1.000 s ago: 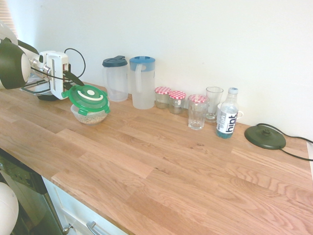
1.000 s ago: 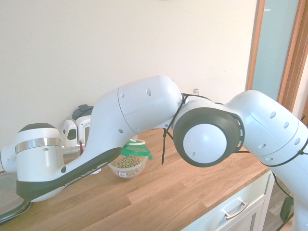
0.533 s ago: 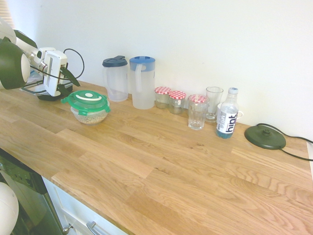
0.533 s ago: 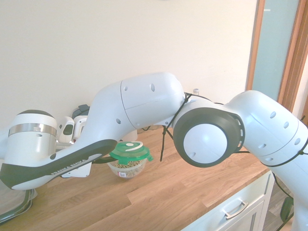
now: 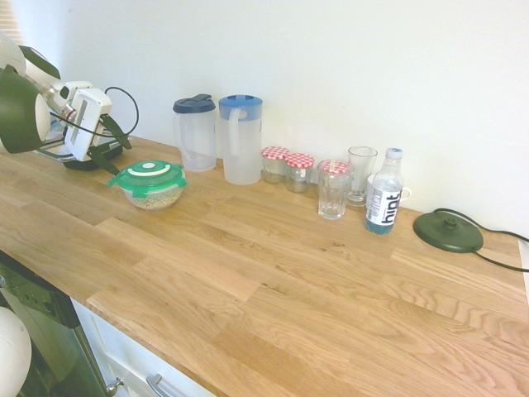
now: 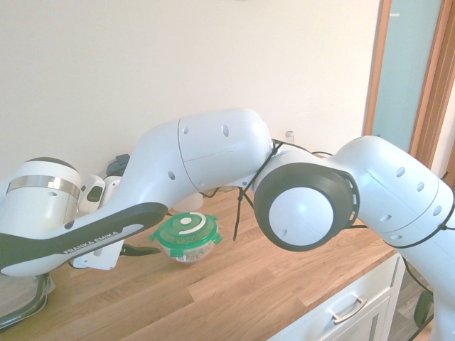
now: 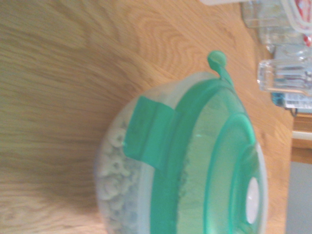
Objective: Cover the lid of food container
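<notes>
Bright, even daylight washes out the white wall (image 5: 372,66); shadows on the wooden counter (image 5: 273,273) are soft. The wrist view is blurred throughout.

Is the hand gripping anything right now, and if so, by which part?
Nothing is held. The hand is open and clear of the lid, which sits on the food container on the counter.

A plain white wall (image 5: 372,74) backs the oak tabletop (image 5: 273,273); white drawers (image 6: 348,312) sit below, a wood-framed door (image 6: 426,78) beyond.
</notes>
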`<move>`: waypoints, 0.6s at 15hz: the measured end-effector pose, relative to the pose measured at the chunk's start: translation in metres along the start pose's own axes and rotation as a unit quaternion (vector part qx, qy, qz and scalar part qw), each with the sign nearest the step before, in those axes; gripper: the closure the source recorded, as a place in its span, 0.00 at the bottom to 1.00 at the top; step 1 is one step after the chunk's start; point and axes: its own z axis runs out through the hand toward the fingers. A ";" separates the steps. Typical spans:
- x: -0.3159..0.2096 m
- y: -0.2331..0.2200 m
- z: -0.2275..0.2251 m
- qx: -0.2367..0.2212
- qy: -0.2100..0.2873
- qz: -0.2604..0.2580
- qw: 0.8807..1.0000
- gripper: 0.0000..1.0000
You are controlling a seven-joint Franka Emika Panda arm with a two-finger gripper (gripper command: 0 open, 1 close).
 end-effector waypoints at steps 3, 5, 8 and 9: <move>0.029 0.013 -0.018 0.073 -0.048 -0.014 0.996 0.00; 0.057 0.029 -0.027 0.125 -0.087 -0.024 0.988 0.00; 0.119 0.035 0.015 0.205 -0.144 -0.029 0.968 0.00; 0.147 0.034 0.045 0.231 -0.164 -0.032 0.959 0.00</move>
